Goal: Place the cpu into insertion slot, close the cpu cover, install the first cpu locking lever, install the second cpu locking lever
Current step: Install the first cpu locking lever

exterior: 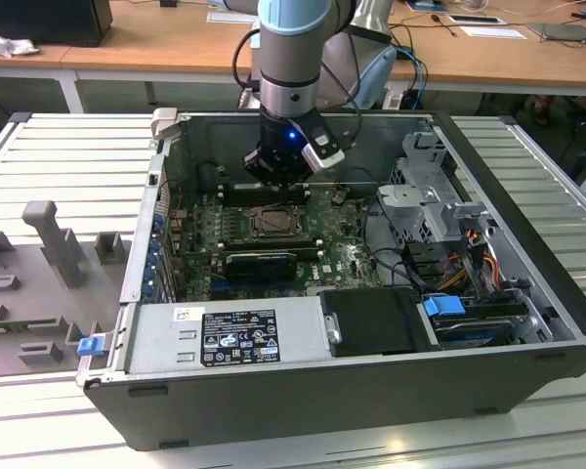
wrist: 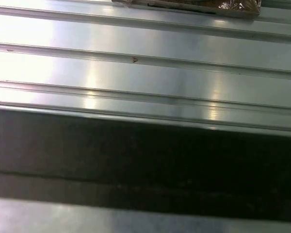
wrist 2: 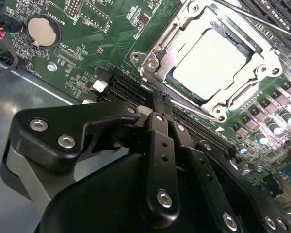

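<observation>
Tool (wrist 2: 161,104) fingers pressed together, empty — just beside the covered cpu (wrist 2: 211,65).

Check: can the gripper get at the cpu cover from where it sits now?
Probably yes. The gripper hangs just beside the cpu cover, which lies closed around the cpu, and nothing stands between them in the second wrist view; the case is open on top.
</observation>
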